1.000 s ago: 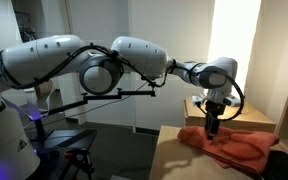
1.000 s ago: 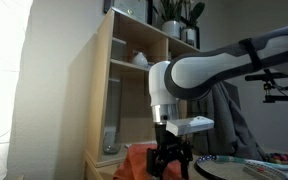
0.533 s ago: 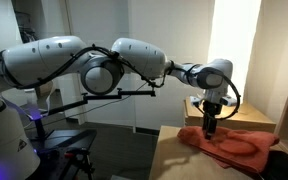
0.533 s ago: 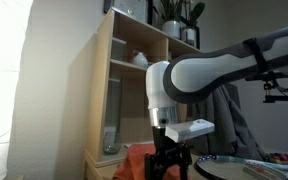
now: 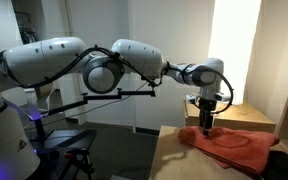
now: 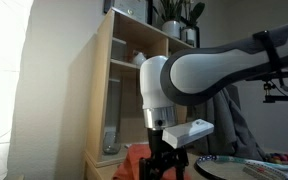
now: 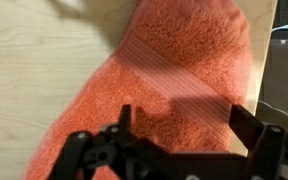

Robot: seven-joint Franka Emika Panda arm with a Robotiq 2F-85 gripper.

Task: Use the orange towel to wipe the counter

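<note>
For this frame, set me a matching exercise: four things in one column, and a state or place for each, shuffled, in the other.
Things:
1. orange towel
2. counter
3. pincer
4. shelf unit

States or places:
A. tall, with open compartments
B. open, fingers spread above the cloth
C. pale wood grain, partly covered
D. lying rumpled on the tabletop

Pairs: 1-D, 2-C, 3-B, 4-A

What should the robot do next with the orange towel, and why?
Probably close the gripper on the orange towel so it can drag it. In the wrist view the jaws stand open over the towel, and bare counter lies right beside it.
</note>
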